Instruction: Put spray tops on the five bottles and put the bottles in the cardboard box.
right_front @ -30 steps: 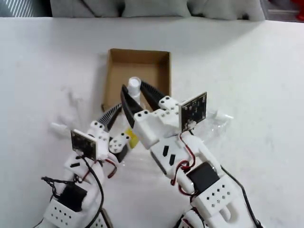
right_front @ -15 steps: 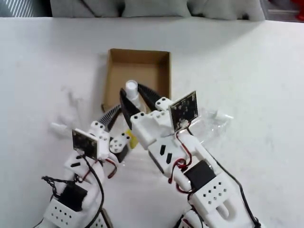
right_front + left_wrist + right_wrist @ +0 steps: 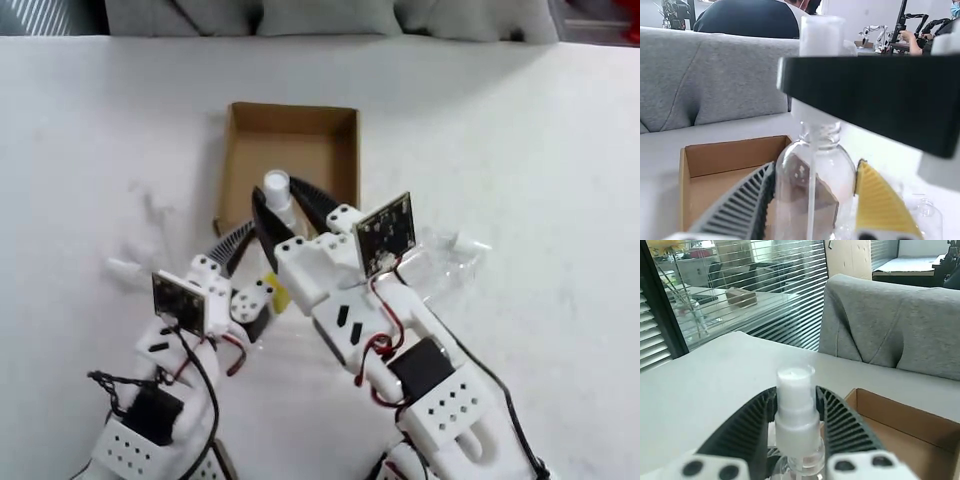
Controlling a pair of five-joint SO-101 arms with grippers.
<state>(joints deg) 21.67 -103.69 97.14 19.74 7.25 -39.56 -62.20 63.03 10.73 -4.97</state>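
A clear bottle (image 3: 816,187) stands upright at the near edge of the cardboard box (image 3: 292,108), and my left gripper (image 3: 257,264) is shut on its body between a grey ribbed finger and a yellow one. A white spray top (image 3: 277,186) sits on the bottle's neck. My right gripper (image 3: 281,191) is shut on that spray top (image 3: 796,410), one black finger on each side. In the left wrist view the right gripper's black finger crosses in front of the spray top (image 3: 821,34). The box (image 3: 900,422) lies just behind the bottle.
Loose clear bottles (image 3: 448,262) and a white spray top (image 3: 466,243) lie on the table right of the right arm. Another white spray top (image 3: 121,268) lies left of the left arm. Both arms crowd the table's front middle.
The right gripper turned and shifted slightly left and toward the near side with the spray top over the first half second, then held still. The left arm has not moved.
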